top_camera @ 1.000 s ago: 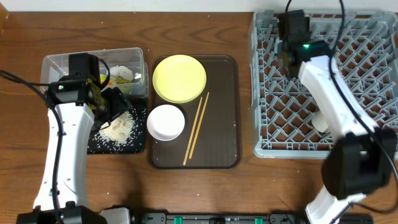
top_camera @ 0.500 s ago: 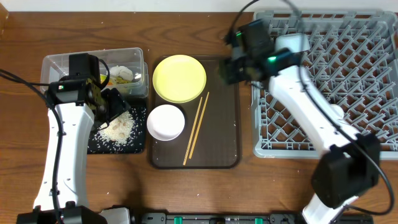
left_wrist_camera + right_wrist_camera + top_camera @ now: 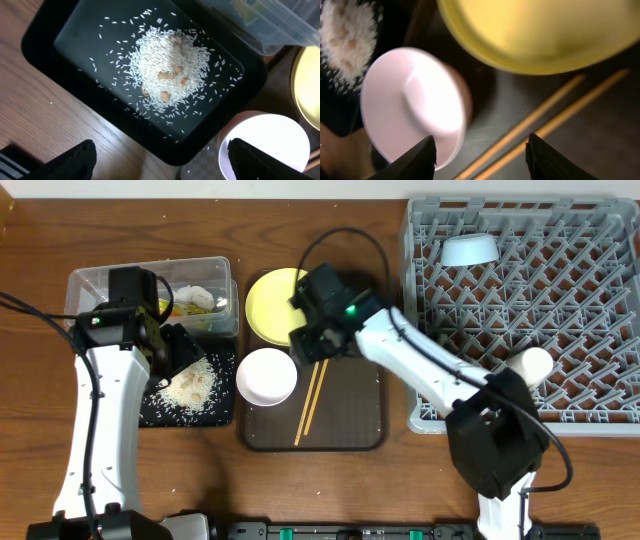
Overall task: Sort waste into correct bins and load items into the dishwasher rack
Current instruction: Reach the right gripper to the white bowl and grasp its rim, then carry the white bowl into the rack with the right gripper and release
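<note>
Two wooden chopsticks and the white bowl lay on the brown tray's left half, just beneath the half-open, empty right gripper. The left gripper hung released over rice in the black tray.

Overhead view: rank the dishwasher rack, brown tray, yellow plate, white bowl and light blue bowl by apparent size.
1. dishwasher rack
2. brown tray
3. yellow plate, partly hidden
4. white bowl
5. light blue bowl, tilted in the rack, so unsure against the white bowl
</note>
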`<state>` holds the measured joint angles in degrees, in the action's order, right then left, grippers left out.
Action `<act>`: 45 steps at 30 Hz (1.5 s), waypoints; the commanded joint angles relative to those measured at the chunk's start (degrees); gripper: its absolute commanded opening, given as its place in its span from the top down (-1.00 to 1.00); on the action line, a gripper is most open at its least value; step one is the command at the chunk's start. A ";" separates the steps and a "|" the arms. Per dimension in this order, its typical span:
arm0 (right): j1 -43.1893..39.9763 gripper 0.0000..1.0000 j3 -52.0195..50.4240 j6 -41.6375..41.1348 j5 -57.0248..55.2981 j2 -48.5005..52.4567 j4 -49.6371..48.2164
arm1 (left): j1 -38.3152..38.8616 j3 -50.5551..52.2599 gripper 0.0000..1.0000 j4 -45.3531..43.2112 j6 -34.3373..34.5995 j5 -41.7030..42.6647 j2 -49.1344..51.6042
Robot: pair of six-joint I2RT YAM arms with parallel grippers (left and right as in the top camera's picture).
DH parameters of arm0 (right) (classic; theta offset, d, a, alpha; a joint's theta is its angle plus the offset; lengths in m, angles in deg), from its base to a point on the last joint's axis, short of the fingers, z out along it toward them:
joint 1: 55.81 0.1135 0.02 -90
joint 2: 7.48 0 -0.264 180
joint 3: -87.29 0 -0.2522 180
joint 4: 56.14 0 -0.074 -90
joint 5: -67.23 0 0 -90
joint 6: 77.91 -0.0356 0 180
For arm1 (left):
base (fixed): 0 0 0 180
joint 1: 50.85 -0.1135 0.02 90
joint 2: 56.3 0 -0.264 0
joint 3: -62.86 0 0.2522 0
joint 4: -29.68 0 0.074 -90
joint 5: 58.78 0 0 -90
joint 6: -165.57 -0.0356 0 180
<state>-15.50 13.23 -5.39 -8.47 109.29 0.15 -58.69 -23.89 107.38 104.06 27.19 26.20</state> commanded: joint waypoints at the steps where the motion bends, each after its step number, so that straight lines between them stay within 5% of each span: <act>1: 2.40 -0.07 -0.09 -3.26 -1.22 1.53 0.70 | -0.79 0.02 -0.73 0.33 -0.31 -1.57 -0.15; 8: 4.70 0.15 -0.11 -6.99 -2.47 6.14 0.24 | -0.79 0.02 -0.73 0.35 -0.31 -1.36 -0.15; 16: 4.48 0.98 0.48 -8.20 -3.65 5.92 -1.14 | -0.79 0.02 -0.73 0.48 -0.31 -1.36 -0.15; 26: -0.57 0.98 0.79 -4.02 -17.68 -6.62 1.03 | -0.79 0.02 -0.74 0.50 -0.31 -1.36 -0.15; 37: -11.04 0.98 0.79 5.40 -50.73 -16.17 4.24 | -0.79 0.02 -0.73 0.50 -0.31 -1.36 -0.15; 42: -17.25 0.98 0.79 18.67 -73.29 -16.04 -0.70 | -0.79 0.02 -0.73 0.46 -0.28 -1.36 -0.15; 45: -20.87 0.98 0.76 30.62 -74.71 -16.00 -5.18 | -0.79 0.02 -0.74 0.39 -0.28 -1.36 -0.15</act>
<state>-33.51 13.45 10.98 -71.15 93.53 -3.39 -59.21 -23.89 107.58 104.06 26.69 26.20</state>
